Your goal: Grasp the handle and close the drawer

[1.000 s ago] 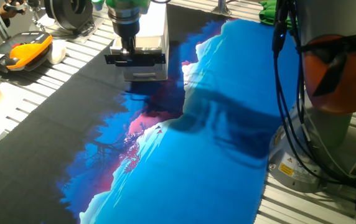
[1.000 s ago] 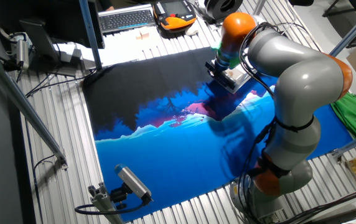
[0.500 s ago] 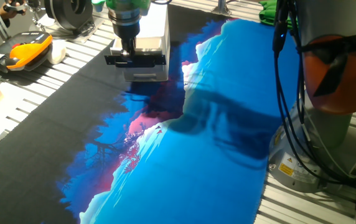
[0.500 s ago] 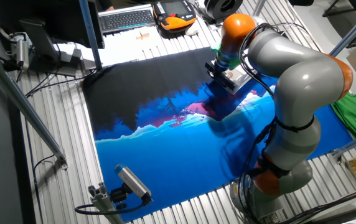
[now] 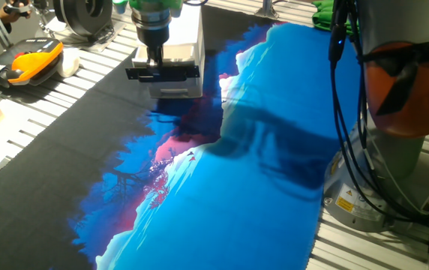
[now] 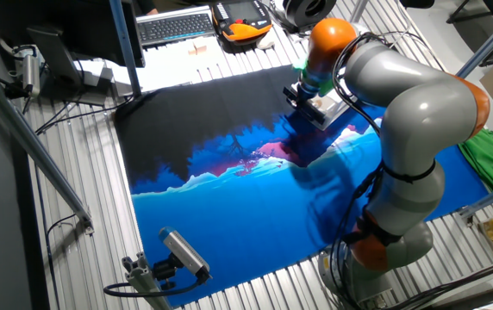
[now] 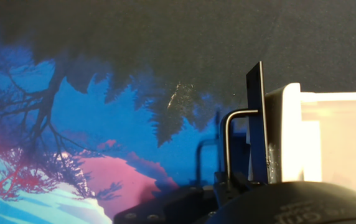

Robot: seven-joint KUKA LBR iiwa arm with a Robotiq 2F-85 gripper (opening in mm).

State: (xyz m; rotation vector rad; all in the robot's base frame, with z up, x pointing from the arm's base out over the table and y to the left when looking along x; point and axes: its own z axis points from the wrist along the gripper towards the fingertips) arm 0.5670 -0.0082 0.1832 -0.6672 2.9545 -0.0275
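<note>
The small white cabinet (image 5: pixel 185 36) stands at the far end of the dark mat. Its drawer (image 5: pixel 175 87) sticks out a little toward the front. The handle (image 5: pixel 171 72), a black bar, runs across the drawer's front. My gripper (image 5: pixel 154 60) comes down from above onto the left part of the bar, fingers close together around it. In the hand view the handle (image 7: pixel 227 144) shows as a thin bent rod in front of the drawer's black front plate (image 7: pixel 257 124), running down into the gripper body. In the other fixed view the gripper (image 6: pixel 303 93) sits at the cabinet (image 6: pixel 331 108).
An orange-black device (image 5: pixel 28 61) and a small white block (image 5: pixel 69 63) lie on the slatted table at the left. The arm's base (image 5: pixel 394 112) and hanging cables (image 5: pixel 346 112) fill the right side. A keyboard (image 6: pixel 176 27) lies at the table's far end.
</note>
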